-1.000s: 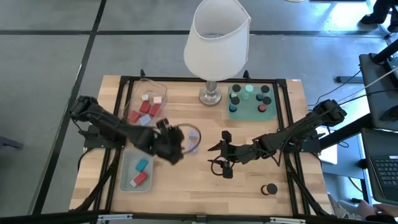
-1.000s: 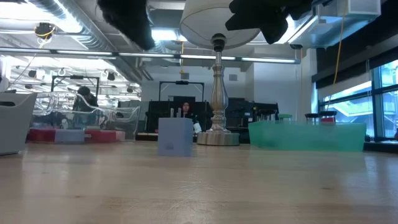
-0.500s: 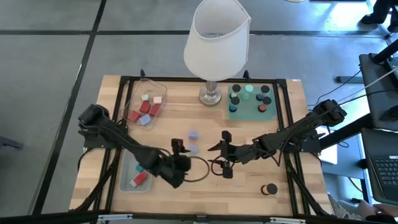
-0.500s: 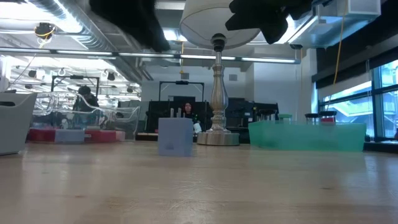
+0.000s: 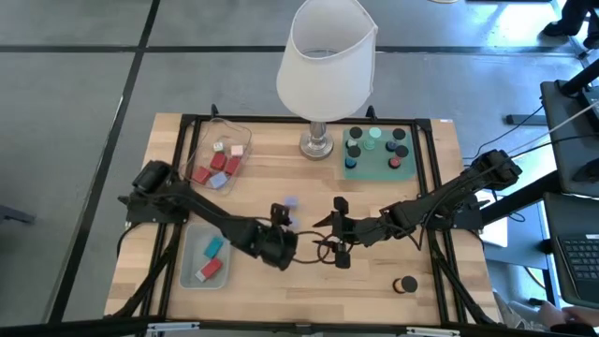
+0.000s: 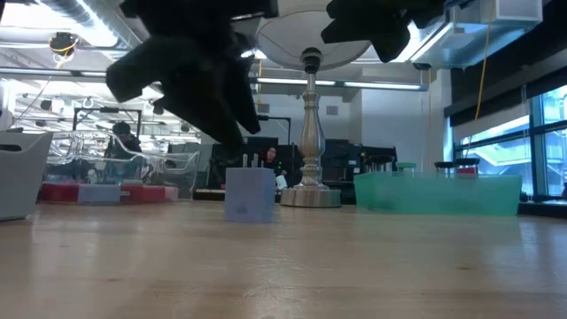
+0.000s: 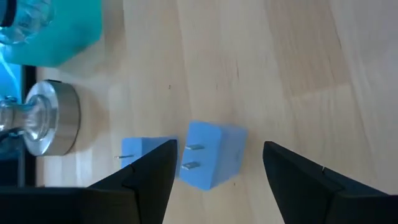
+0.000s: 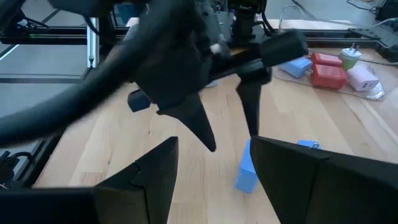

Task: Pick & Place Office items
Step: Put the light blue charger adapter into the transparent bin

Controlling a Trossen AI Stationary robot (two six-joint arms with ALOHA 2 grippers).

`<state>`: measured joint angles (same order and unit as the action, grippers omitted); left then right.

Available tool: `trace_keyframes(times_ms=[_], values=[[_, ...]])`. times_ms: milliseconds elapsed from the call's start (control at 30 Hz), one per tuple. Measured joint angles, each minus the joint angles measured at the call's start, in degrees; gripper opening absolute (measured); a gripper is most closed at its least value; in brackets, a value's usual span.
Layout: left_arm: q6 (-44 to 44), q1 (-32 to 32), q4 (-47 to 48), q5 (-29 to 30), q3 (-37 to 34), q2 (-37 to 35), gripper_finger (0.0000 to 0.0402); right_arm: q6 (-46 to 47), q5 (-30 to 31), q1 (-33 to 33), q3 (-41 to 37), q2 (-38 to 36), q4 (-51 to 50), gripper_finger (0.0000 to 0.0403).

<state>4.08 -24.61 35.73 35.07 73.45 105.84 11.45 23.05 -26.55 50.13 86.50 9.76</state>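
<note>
left gripper (image 7: 214, 163) open, nothing held, hovering over mid table; two lavender blocks (image 7: 211, 155) just ahead of its fingertips, on the wood. right gripper (image 5: 334, 227) parked just beside, part open, empty afaict.

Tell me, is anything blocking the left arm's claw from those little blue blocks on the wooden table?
Nothing visible does. The left end effector is open above the nearer lavender-blue pronged block, with bare wood around; a second lavender-blue block lies just beside it.
</note>
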Motion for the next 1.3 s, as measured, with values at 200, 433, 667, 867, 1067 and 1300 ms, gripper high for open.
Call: trace_keyframes(times_ms=[200,433,667,867,1067,1300], values=[[-3.01,3.20,-2.60,-5.06,0.00,-0.04,0.0235,-0.01,0.00,-0.01,0.00,0.00,0.00,0.0203],[-7.21,6.09,-4.66,-11.76,0.00,-0.04,0.0235,0.01,0.00,-0.01,0.00,0.00,-0.04,0.0203],[-9.36,8.52,-4.73,-18.13,0.00,-0.04,0.0235,0.01,0.00,-0.02,0.00,0.00,-0.07,0.0203],[-10.25,10.27,-4.95,-18.18,0.00,-0.04,0.0243,0.01,0.00,-0.02,0.00,0.00,-0.07,0.0203],[-9.52,12.16,-5.89,-19.80,-0.70,-0.10,0.0264,0.01,0.00,0.00,0.00,0.00,-0.06,0.0203],[-7.85,13.50,-9.87,-23.73,-5.88,-0.10,0.0270,0.01,0.00,0.02,0.00,0.00,-0.02,0.0203]])
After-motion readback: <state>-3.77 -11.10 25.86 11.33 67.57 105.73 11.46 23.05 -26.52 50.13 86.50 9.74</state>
